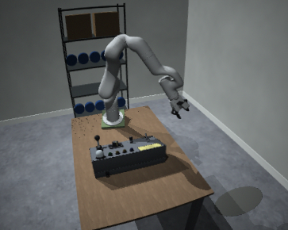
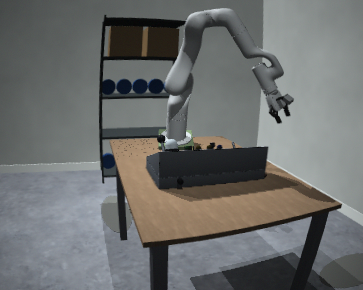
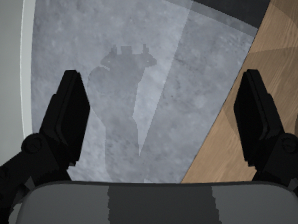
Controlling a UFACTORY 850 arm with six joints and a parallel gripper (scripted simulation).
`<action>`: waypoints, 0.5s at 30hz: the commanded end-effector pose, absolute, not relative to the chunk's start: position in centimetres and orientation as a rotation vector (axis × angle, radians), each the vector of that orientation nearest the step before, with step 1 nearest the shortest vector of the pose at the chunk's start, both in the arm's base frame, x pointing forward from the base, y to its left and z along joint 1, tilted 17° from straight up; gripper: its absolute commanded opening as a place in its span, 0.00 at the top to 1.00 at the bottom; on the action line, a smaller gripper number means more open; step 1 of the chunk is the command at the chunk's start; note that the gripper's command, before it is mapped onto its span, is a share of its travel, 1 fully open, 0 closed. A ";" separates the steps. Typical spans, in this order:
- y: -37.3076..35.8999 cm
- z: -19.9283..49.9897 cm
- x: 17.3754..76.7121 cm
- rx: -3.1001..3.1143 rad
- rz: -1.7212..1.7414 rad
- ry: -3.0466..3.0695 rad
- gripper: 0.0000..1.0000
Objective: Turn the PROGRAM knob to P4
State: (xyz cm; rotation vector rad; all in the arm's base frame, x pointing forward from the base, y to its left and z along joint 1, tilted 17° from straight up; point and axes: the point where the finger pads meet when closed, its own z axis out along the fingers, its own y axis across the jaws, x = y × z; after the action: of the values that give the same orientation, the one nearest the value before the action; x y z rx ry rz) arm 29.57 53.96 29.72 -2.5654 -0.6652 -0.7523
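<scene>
The dark console (image 1: 127, 159) (image 2: 208, 167) stands across the middle of the wooden table (image 1: 149, 190) (image 2: 213, 210). Its top carries a black joystick (image 1: 97, 139), a white ball knob (image 1: 98, 153), a row of small knobs (image 1: 120, 151) and a yellow strip (image 1: 149, 147). The labels are too small to read, so I cannot tell which knob is PROGRAM or where it points. My gripper (image 1: 180, 109) (image 2: 282, 116) (image 3: 161, 87) is open and empty. It hangs high in the air past the table's right edge, well away from the console. The wrist view shows the floor and a corner of the table (image 3: 226, 149).
The arm's base (image 1: 113, 119) stands on a green plate at the table's back edge. Behind it is a metal shelf (image 1: 86, 90) (image 2: 133, 132) with blue balls (image 1: 83, 59) (image 2: 124, 86) and brown boxes (image 1: 78, 25) (image 2: 125, 41). A wall runs close on the right.
</scene>
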 end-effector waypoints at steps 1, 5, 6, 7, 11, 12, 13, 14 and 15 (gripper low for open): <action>51.7 29.2 26.3 -2.622 -0.849 -0.612 0.00; 47.9 28.6 23.1 -2.674 -0.965 -0.569 0.00; 47.9 28.6 23.1 -2.674 -0.965 -0.569 0.00; 45.8 28.5 21.8 -2.694 -1.028 -0.550 0.00; 43.7 28.4 20.7 -2.709 -1.094 -0.532 0.00; 41.5 28.4 19.7 -2.719 -1.163 -0.516 0.00; 41.5 28.4 19.7 -2.719 -1.163 -0.516 0.00; 39.4 28.5 18.9 -2.724 -1.233 -0.501 0.00; 39.4 28.5 18.9 -2.724 -1.233 -0.501 0.00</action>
State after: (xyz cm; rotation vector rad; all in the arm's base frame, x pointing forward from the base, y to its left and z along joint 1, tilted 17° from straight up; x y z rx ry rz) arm 20.73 42.75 28.14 -2.7094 -0.5359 -1.1222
